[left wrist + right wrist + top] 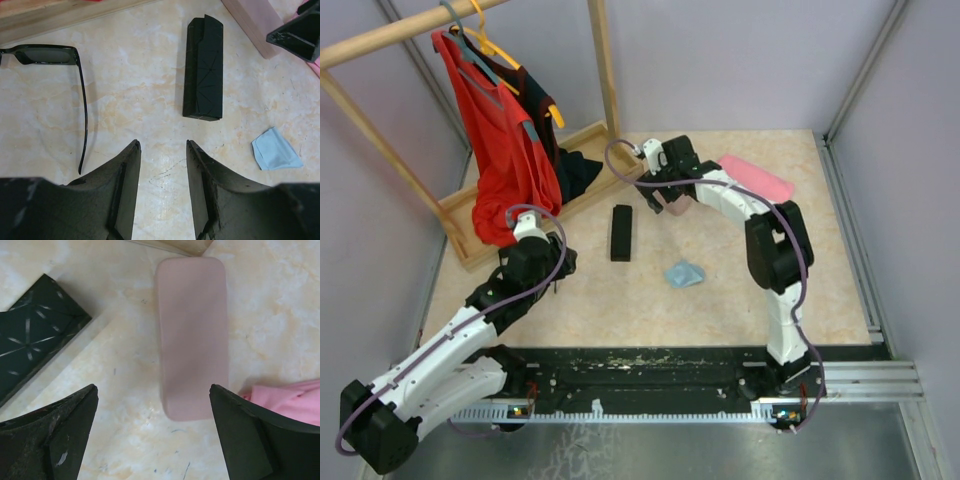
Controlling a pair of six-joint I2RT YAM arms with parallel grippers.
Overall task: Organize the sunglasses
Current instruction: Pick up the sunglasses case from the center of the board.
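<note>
Tabletop (740, 290) from above: my left gripper (560, 268) sat left of the black case (621, 232), my right gripper (660, 198) beyond it. Left wrist: jaws narrowly parted, empty; black sunglasses (47, 54) lay far left. Right wrist: jaws wide, pink case (192, 335) between them.

You see: black case (621, 232) lying flat, blue cloth (684, 274) near it. Pink case (192, 335) just beside pink fabric (285, 400). Red shirt (495, 150) hangs on wooden rack (605, 70).
</note>
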